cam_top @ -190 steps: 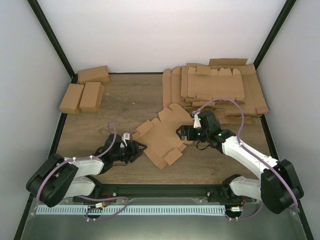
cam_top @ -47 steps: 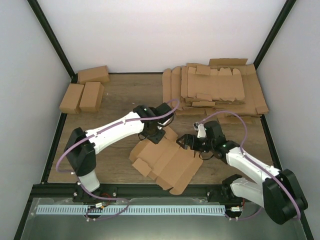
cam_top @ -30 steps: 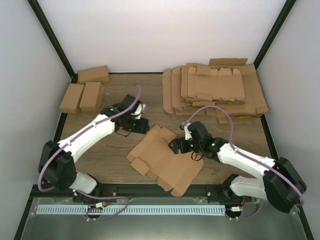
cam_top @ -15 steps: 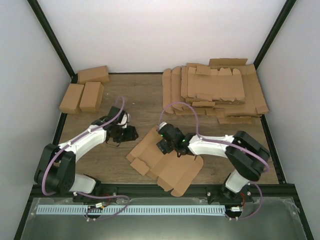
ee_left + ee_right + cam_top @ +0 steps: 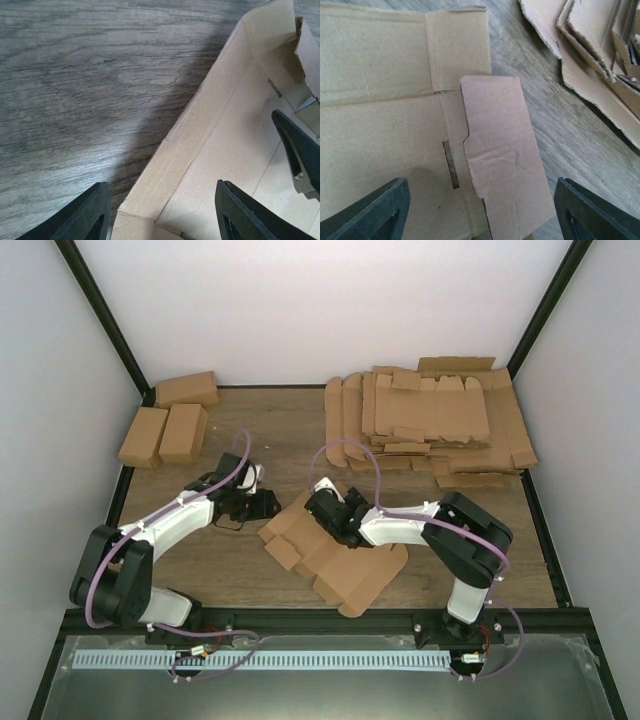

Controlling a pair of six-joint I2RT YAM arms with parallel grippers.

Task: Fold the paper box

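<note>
My right claw has crossed to the paper box's far flap | left claw astride its left wall | both spread, seemingly empty | fold beginning

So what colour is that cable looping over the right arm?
The cable is purple, clearest from the top view.
</note>
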